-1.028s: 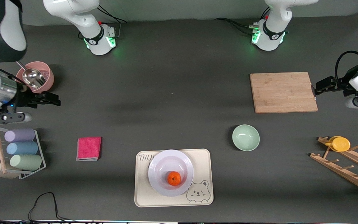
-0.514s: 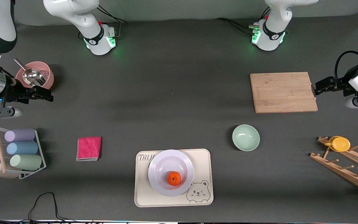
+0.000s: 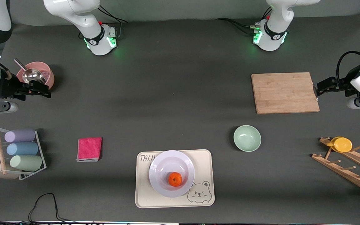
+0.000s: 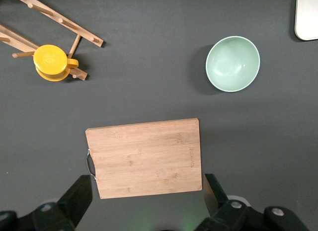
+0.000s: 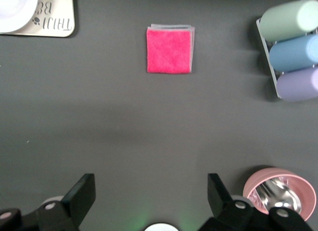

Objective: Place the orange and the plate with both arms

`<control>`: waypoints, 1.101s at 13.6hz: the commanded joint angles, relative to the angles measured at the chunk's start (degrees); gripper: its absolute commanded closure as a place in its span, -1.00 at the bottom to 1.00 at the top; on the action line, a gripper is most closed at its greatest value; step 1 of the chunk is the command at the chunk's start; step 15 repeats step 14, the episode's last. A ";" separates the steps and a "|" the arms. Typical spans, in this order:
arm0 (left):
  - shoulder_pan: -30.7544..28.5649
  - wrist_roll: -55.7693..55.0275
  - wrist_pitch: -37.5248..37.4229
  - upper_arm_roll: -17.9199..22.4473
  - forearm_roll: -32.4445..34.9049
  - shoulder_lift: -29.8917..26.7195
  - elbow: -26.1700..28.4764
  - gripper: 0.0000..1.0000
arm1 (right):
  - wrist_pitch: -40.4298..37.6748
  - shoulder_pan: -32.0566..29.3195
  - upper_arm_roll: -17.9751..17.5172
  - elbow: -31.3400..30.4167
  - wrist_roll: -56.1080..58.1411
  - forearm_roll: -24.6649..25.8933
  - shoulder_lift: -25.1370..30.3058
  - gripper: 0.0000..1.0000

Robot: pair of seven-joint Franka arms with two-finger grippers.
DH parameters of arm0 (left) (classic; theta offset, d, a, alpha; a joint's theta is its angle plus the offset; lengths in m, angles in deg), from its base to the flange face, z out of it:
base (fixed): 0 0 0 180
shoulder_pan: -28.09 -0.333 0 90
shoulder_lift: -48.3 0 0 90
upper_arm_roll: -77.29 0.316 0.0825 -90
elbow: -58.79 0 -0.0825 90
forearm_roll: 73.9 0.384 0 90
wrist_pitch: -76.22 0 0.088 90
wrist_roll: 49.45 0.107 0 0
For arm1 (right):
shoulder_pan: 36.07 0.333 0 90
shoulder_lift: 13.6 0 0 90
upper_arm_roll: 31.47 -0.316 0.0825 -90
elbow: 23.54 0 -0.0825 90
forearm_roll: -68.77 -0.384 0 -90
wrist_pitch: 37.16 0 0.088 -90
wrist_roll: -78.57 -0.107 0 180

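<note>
We saw both arms only partly in the front view: the right arm cut off at the frame edge, its upper links out of shot; the left arm's wrist clipped at the other edge. The tray lettering was half covered by the plate, so we couldn't read it in full. In the wrist views, only a corner of the tray showed.

The orange was small, round, bright orange with dimpled skin, sitting in the plate, off-centre toward the front camera. The plate was round, glossy white, raised rim, resting on the cream tray with the bear drawing, near the front edge of the tabletop.

The right gripper hung with fingers spread wide, holding nothing, just beside the pink bowl with the metal scoop. The left gripper also stood wide apart and empty, at the edge of the cutting board.
</note>
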State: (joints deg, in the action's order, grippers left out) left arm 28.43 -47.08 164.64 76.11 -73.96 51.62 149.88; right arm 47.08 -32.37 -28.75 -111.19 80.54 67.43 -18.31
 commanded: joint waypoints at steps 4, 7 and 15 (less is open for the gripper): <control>1.06 -0.87 -0.45 0.75 0.41 -0.86 0.50 -1.00 | 1.01 -1.01 -5.28 -7.35 -0.56 1.42 5.93 -1.00; 1.06 -0.87 -0.45 0.75 0.41 -0.86 0.50 -1.00 | 1.99 2.89 0.71 -8.94 -0.21 0.90 7.86 -1.00; 1.06 -0.87 -0.45 0.75 0.41 -0.86 0.50 -1.00 | 2.69 2.72 1.06 -9.03 -0.12 1.52 7.87 -1.00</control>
